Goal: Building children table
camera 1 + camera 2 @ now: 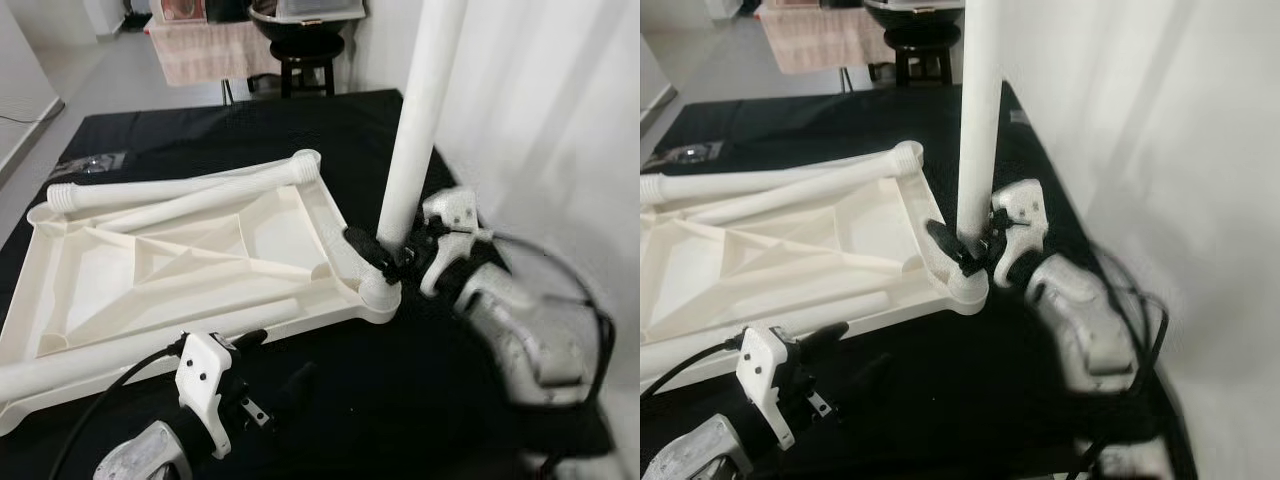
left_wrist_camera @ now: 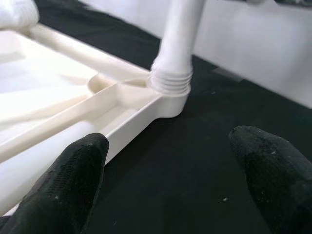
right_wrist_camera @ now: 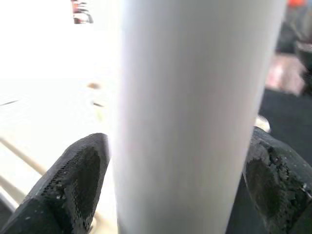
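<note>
The white plastic tabletop (image 1: 60, 290) lies upside down on a black cloth. A white leg (image 1: 420, 110) stands upright in its near right corner socket (image 2: 170, 100), threaded end down. My right gripper (image 1: 385, 255) is open around this leg just above the socket, with one black finger (image 3: 73, 180) on each side of it. My left gripper (image 1: 272, 362) hovers open over the cloth at the tabletop's near edge, its fingers (image 2: 73, 180) wide apart with nothing between them. Two loose legs (image 1: 190, 190) lie across the far side of the tabletop. A third leg (image 1: 100, 355) lies along its near edge.
A white wall or curtain (image 1: 540, 120) stands close on the right, behind the upright leg. Beyond the far edge of the black cloth (image 1: 250, 125) are a dark stool (image 1: 305, 60) with a basin on it and a cloth-draped stand (image 1: 205, 45). A crumpled clear bag (image 1: 95, 162) lies far left.
</note>
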Controlling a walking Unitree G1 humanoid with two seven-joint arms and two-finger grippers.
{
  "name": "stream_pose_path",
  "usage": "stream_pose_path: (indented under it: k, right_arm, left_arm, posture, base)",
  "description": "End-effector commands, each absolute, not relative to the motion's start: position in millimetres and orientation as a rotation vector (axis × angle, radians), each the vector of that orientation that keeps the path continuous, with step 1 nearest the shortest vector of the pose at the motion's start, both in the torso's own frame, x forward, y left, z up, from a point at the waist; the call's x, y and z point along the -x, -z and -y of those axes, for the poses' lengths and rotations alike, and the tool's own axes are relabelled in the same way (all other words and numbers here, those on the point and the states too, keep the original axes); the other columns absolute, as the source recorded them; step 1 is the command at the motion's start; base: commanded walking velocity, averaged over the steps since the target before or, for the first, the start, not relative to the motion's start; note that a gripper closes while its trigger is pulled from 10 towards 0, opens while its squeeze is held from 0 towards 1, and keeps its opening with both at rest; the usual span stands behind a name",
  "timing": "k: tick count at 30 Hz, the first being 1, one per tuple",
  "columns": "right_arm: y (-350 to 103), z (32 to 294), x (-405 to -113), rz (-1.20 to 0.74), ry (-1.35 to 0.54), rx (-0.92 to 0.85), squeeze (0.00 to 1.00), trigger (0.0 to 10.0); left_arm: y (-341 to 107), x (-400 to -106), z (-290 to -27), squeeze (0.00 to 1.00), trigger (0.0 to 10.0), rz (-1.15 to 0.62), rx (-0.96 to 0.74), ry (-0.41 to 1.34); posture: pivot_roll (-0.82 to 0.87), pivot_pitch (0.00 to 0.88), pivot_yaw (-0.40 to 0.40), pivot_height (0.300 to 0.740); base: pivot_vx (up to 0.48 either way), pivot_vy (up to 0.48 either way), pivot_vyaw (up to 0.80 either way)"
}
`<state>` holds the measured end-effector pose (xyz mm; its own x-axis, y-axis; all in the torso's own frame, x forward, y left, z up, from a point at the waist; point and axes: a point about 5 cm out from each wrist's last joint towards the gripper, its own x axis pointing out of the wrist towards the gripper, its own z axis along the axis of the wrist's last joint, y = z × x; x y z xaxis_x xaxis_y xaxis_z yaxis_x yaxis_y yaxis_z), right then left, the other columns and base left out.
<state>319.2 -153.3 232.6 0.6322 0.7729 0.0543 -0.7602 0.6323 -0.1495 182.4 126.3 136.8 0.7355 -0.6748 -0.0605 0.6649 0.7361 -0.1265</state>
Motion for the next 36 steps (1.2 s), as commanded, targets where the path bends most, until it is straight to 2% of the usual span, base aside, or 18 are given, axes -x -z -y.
stream_pose_path:
  k: [1, 2, 3, 4, 5, 6, 7, 15, 20, 22, 23, 24, 25, 27, 28, 30, 36]
  right_arm:
    - [-226, 149, -321, 0.084, -0.994, 0.111, 0.00, 10.0]
    - [-229, 149, -331, 0.061, -1.099, 0.090, 0.00, 10.0]
    - [-229, 149, -331, 0.061, -1.099, 0.090, 0.00, 10.0]
    - [-229, 148, -334, 0.048, -1.134, 0.075, 0.00, 6.4]
    - [-229, 147, -338, 0.047, -1.147, 0.074, 0.00, 3.3]
    - [-229, 147, -338, 0.047, -1.147, 0.074, 0.00, 3.3]
    - [-225, 142, -348, 0.024, -1.161, 0.044, 0.00, 0.0]
    - [-213, 136, -354, -0.019, -1.183, 0.051, 0.00, 0.0]
    - [-192, 142, -350, -0.074, -1.096, 0.058, 0.00, 0.0]
    - [-175, 145, -337, -0.139, -0.987, 0.050, 0.00, 0.0]
    - [-161, 143, -332, -0.180, -0.699, 0.049, 0.00, 0.0]
    - [-161, 143, -332, -0.180, -0.699, 0.049, 0.00, 0.0]
    - [-152, 146, -328, -0.206, -0.480, 0.054, 0.00, 0.0]
    - [-137, 126, -291, -0.245, -0.337, -0.004, 0.00, 0.0]
    - [-137, 126, -291, -0.245, -0.337, -0.004, 0.00, 0.0]
    - [-136, 108, -280, -0.231, -0.375, -0.025, 0.00, 0.0]
    - [-136, 103, -296, -0.210, -0.414, 0.013, 0.00, 0.0]
  left_arm:
    - [-132, -182, -124, 0.00, 10.0, -0.117, 0.090, 0.754]
    - [-131, -184, -121, 0.00, 10.0, -0.114, 0.098, 0.775]
    - [-131, -184, -121, 0.00, 10.0, -0.114, 0.098, 0.775]
    - [-130, -184, -121, 0.00, 10.0, -0.114, 0.101, 0.780]
    - [-130, -185, -120, 0.00, 10.0, -0.112, 0.104, 0.784]
    - [-130, -185, -120, 0.00, 10.0, -0.112, 0.104, 0.784]
    - [-129, -186, -119, 0.00, 10.0, -0.110, 0.104, 0.794]
    - [-126, -189, -118, 0.00, 10.0, -0.111, 0.108, 0.789]
    - [-126, -193, -118, 0.00, 10.0, -0.094, 0.106, 0.765]
    - [-127, -194, -119, 0.00, 10.0, -0.082, 0.105, 0.751]
    - [-127, -195, -120, 0.00, 10.0, -0.076, 0.107, 0.737]
    - [-127, -195, -120, 0.00, 10.0, -0.076, 0.107, 0.737]
    - [-127, -195, -121, 0.00, 10.0, -0.072, 0.108, 0.728]
    - [-127, -199, -123, 0.00, 10.0, -0.058, 0.110, 0.692]
    - [-127, -199, -123, 0.00, 10.0, -0.058, 0.110, 0.692]
    - [-127, -203, -123, 0.00, 10.0, -0.050, 0.105, 0.676]
    - [-125, -210, -121, 0.00, 10.0, -0.047, 0.076, 0.679]
  posture:
    - [-0.01, 0.074, -0.010, 0.740]
    - [-0.02, 0.068, -0.014, 0.740]
    - [-0.02, 0.068, -0.014, 0.740]
    - [-0.02, 0.067, -0.016, 0.740]
    - [-0.02, 0.061, -0.017, 0.740]
    - [-0.02, 0.061, -0.017, 0.740]
    - [-0.02, 0.057, -0.017, 0.740]
    - [-0.01, 0.044, -0.024, 0.740]
    - [-0.02, 0.043, -0.027, 0.740]
    - [-0.03, 0.043, -0.035, 0.740]
    - [-0.04, 0.041, -0.038, 0.740]
    - [-0.04, 0.041, -0.038, 0.740]
    - [-0.04, 0.041, -0.038, 0.740]
    - [-0.06, 0.042, -0.007, 0.740]
    - [-0.06, 0.042, -0.007, 0.740]
    - [-0.07, 0.025, 0.000, 0.740]
    - [-0.04, 0.000, -0.025, 0.740]
  base:
    - [0.000, 0.000, 0.00]
    - [0.000, 0.000, 0.00]
    - [0.000, 0.000, 0.00]
    - [0.000, 0.000, 0.00]
    - [0.000, 0.000, 0.00]
    - [0.000, 0.000, 0.00]
    - [0.000, 0.000, 0.00]
    - [0.000, 0.000, 0.00]
    - [0.000, 0.000, 0.00]
    - [0.000, 0.000, 0.00]
    - [0.000, 0.000, 0.00]
    - [0.000, 0.000, 0.00]
    - [0.000, 0.000, 0.00]
    - [0.000, 0.000, 0.00]
    - [0.000, 0.000, 0.00]
    - [0.000, 0.000, 0.00]
    - [0.000, 0.000, 0.00]
